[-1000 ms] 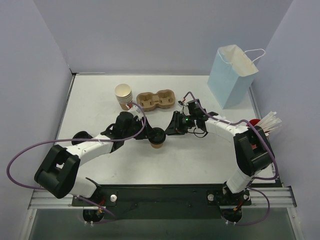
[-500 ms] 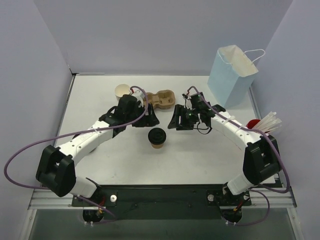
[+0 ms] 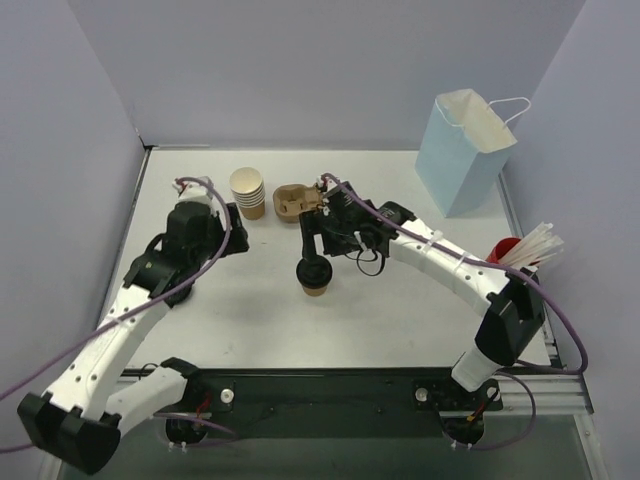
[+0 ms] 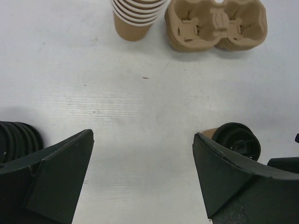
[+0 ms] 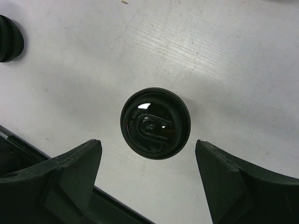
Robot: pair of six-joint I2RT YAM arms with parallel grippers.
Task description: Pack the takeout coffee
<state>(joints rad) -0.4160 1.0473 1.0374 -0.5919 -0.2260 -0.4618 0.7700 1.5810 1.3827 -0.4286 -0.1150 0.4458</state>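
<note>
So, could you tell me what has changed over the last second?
The left gripper drew back leftward from the lidded cup, open and empty. The right gripper swung left to hover over that cup, jaws open either side of it, not gripping. The cup, pulp tray, cup stack and blue bag stayed put.

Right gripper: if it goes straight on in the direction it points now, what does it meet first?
The black lid of the coffee cup. In the right wrist view it sits about centred between the open fingers of the right gripper; how far below is unclear.
</note>
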